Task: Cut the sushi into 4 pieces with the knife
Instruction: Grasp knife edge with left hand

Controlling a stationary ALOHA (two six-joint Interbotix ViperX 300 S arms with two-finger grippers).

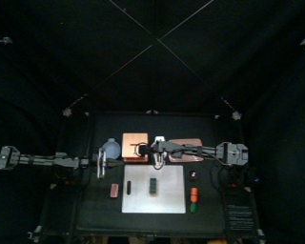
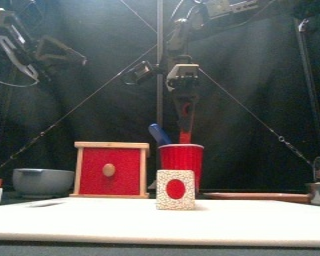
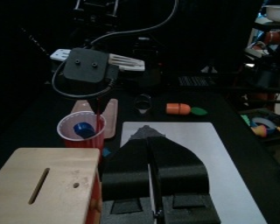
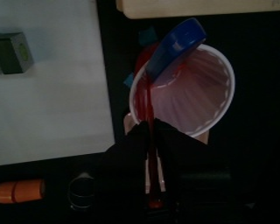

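The sushi roll [image 1: 155,184] lies on the white cutting board [image 1: 138,195]; from the front I see its speckled end with a red centre [image 2: 175,189]. Behind the board stands the red cup [image 2: 180,163] with a blue knife [image 2: 159,133] leaning in it. My right gripper [image 2: 184,92] hangs over the cup, shut on the red knife [image 4: 146,109], whose lower end is still inside the cup [image 4: 199,87]. My left gripper [image 3: 154,153] hovers, shut and empty, over the board's left part near the wooden box.
The wooden box with a red drawer front [image 2: 109,170] stands left of the cup, with a blue-grey bowl [image 2: 43,181] further left. An orange toy [image 1: 193,197] lies right of the board. A small reddish toy [image 1: 113,188] lies at the board's left.
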